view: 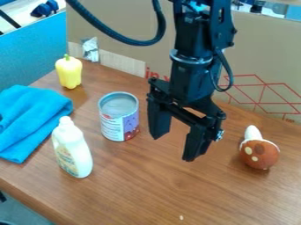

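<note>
The black gripper (173, 147) hangs over the middle of the wooden table, its two fingers spread apart with nothing between them. Just left of it stands an upright can (119, 117) with a purple and white label. Further left, nearer the front, is a white bottle (73, 149) with a small cap. A toy mushroom (259, 151) with a spotted brown cap and a white stem lies to the right of the gripper. At the back left stands a yellow bell pepper (69, 72) with a green stem.
A crumpled blue cloth (29, 118) lies at the table's left side. Cardboard (258, 52) stands along the back edge of the table (153, 189), and a blue panel (35, 50) rises at the left. A black cable loops beside the arm.
</note>
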{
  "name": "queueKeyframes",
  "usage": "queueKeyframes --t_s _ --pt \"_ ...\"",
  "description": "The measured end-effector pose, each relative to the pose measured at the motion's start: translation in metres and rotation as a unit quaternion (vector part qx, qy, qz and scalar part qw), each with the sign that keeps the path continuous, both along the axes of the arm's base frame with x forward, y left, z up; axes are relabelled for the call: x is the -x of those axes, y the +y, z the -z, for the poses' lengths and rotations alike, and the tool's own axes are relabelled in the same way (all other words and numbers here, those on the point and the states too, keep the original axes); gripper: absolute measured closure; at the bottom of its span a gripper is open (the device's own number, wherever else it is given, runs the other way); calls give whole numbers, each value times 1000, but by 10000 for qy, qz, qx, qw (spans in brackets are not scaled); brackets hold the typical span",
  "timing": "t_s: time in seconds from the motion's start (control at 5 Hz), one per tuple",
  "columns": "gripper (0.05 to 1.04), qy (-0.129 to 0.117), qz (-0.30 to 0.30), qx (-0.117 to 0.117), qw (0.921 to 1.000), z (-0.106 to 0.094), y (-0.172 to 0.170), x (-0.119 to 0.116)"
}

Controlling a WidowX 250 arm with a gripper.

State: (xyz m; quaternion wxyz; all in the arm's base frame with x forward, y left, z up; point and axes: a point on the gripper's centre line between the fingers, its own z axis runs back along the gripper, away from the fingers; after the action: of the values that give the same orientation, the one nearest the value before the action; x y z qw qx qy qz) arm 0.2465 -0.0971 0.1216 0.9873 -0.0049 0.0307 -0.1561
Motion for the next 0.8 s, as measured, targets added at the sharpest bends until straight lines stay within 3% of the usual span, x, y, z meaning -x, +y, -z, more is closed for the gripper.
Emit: queueKeyframes --t_s 0.2,0.4,0.6,0.8 --pt "82 126 -28 -59 9999 8 0 0" --pt "82 -105 -281 -593 9978 24 -5 -33" --pt "82 -275 -956 -837 9915 21 -19 -66" --pt "82 -314 -1449 -239 9887 8 -27 -83"
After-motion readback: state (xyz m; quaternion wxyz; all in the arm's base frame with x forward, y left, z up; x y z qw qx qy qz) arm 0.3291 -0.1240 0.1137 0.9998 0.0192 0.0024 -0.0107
